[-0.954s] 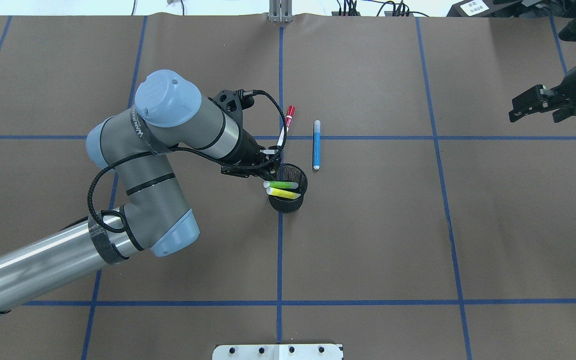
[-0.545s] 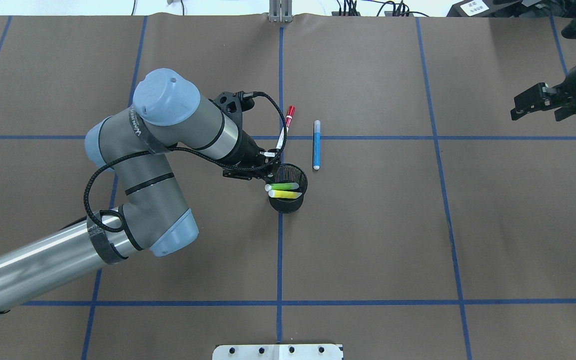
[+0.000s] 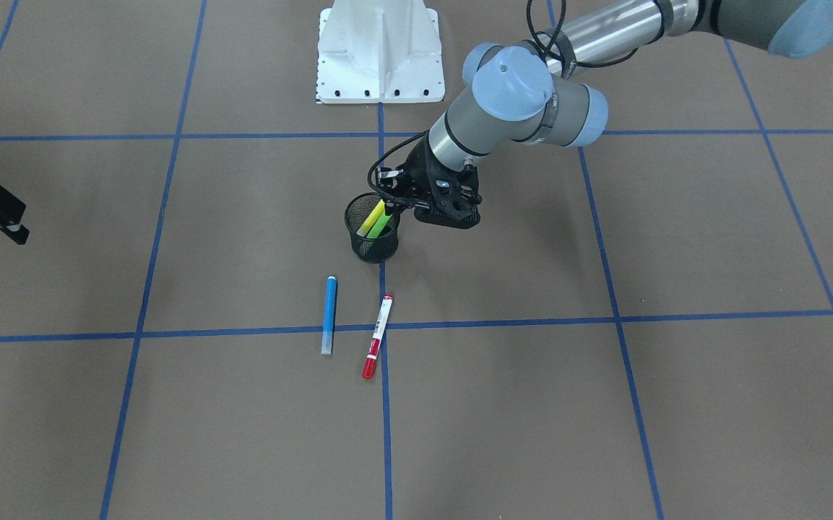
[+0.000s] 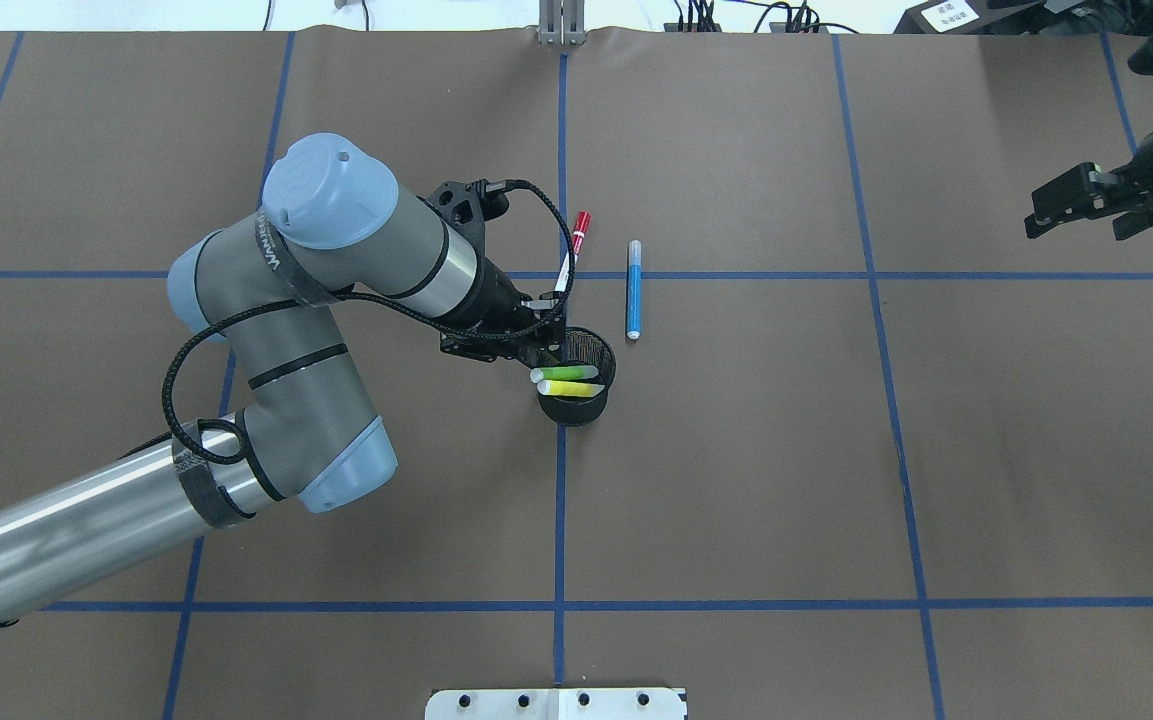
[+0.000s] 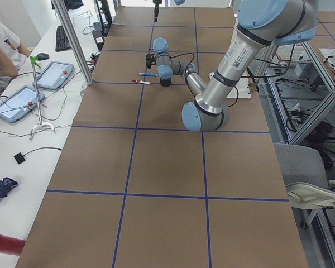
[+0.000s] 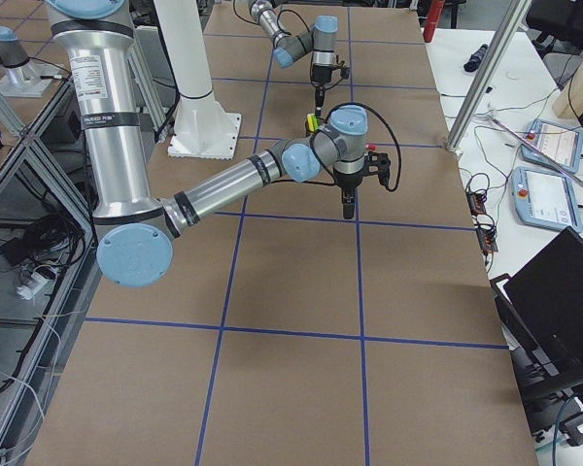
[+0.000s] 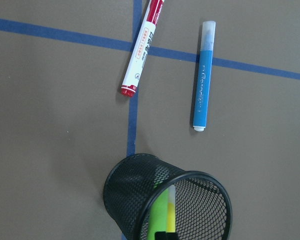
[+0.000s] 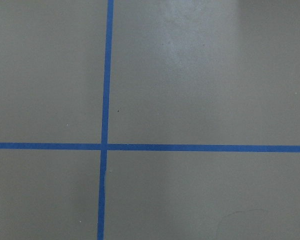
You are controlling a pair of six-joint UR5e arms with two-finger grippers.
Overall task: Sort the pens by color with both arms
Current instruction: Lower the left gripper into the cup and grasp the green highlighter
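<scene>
A grey metal jointed left arm with light-blue joint caps [image 4: 336, 260] is seen reaching in from the left of the overhead view across the brown, blue-taped surface [image 4: 736, 450]. Its black two-finger left tool [image 4: 548, 350] is held at the rim of a black mesh cup [image 4: 596, 347], on the cup's left side. This tool is nearly closed; only a dark tip is seen at the bottom edge of the left wrist view, over the pens in the cup.

Two slim markers are held in the cup, leaning with their pale ends to the left: a bright green marker [image 4: 568, 372] and, touching it, a yellow marker [image 4: 572, 389].

Beyond the cup, a white-barrelled pen with red caps [image 4: 568, 262] is laid flat on the surface, slightly tilted, across a tape crossing. Just to its right, apart from it, a blue marker with pale ends [image 4: 633, 290] is laid nearly parallel to the vertical tape line.

Far to the right, well apart from all the pens, the black right tool [image 4: 1074, 230] is held above bare surface with its fingers spread wide, nothing between them.
</scene>
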